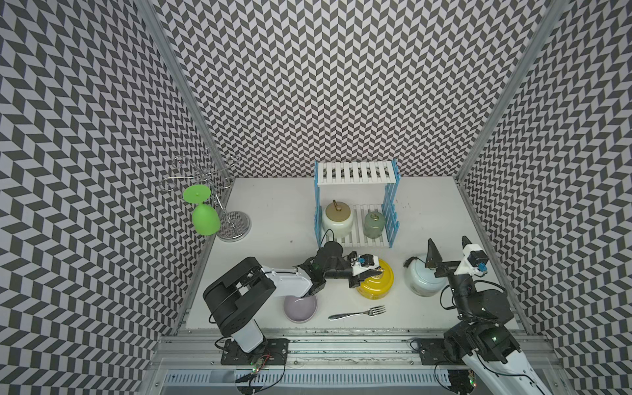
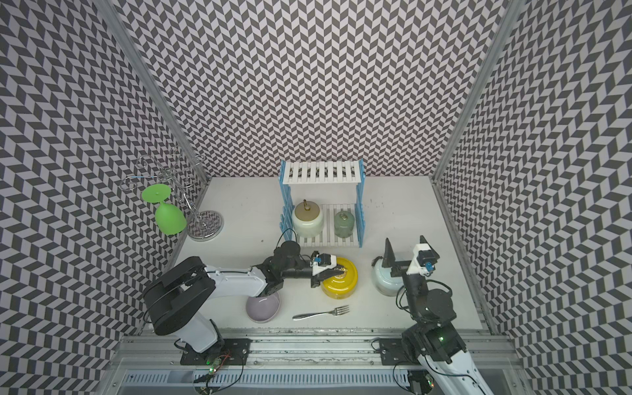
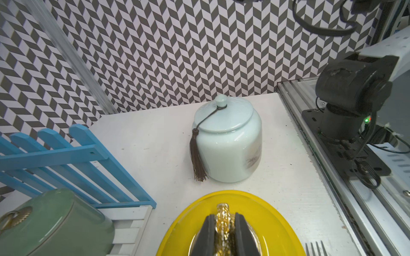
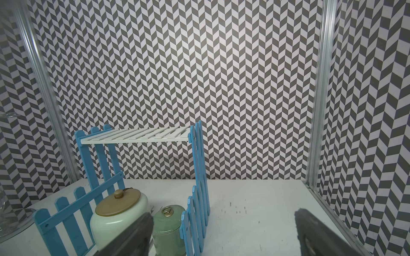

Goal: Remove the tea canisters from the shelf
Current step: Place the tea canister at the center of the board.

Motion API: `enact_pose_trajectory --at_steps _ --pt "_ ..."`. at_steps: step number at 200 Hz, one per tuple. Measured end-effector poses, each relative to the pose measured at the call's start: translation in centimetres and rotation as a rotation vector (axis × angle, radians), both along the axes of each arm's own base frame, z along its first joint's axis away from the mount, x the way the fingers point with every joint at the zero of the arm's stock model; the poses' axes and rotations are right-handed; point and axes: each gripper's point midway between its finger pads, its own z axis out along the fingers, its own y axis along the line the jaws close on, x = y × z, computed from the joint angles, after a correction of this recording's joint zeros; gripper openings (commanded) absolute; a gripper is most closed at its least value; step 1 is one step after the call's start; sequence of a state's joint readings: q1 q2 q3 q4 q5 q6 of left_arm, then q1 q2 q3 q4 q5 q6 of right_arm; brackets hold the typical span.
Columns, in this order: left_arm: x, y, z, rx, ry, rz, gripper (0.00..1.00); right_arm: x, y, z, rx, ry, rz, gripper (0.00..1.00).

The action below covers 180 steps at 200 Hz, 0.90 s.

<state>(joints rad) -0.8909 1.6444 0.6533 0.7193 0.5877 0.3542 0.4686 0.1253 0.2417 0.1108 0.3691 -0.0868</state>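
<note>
Out front of the shelf (image 1: 355, 172), left fingers (image 3: 207, 235) are pinched on the knob (image 3: 222, 210) of the yellow jar (image 1: 376, 285), its only narrow handle; right fingers (image 1: 432, 254) gape empty by the blue jar (image 1: 419, 282)

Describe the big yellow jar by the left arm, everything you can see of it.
The large round yellow ceramic-looking canister is glossy and squat, with a wide, ringed yellow lid seated on it and a textured gold knob on top. It is upright, off the blue-and-white two-tier shelf, just in front of it over the white table. Whether its base rests there or is slightly lifted is unclear. The left hand is shut on the knob. Nothing else touches it.
</note>
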Motion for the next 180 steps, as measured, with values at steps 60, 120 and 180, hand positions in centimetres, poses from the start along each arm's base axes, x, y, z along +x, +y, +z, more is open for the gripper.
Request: enact_pose_trajectory --at_steps 60,120,180 --pt "-1.6 -0.4 -0.3 -0.010 -0.014 -0.026 0.00 0.0 0.0 0.0 0.001 -0.002 0.000 1.00" --pt "-1.8 -0.7 -0.3 -0.019 -0.039 -0.027 0.00 0.0 0.0 0.0 0.001 -0.002 0.000 0.99" --pt "-1.5 -0.9 -0.3 -0.032 -0.076 -0.021 0.37 0.0 0.0 0.0 0.001 -0.002 0.000 1.00"
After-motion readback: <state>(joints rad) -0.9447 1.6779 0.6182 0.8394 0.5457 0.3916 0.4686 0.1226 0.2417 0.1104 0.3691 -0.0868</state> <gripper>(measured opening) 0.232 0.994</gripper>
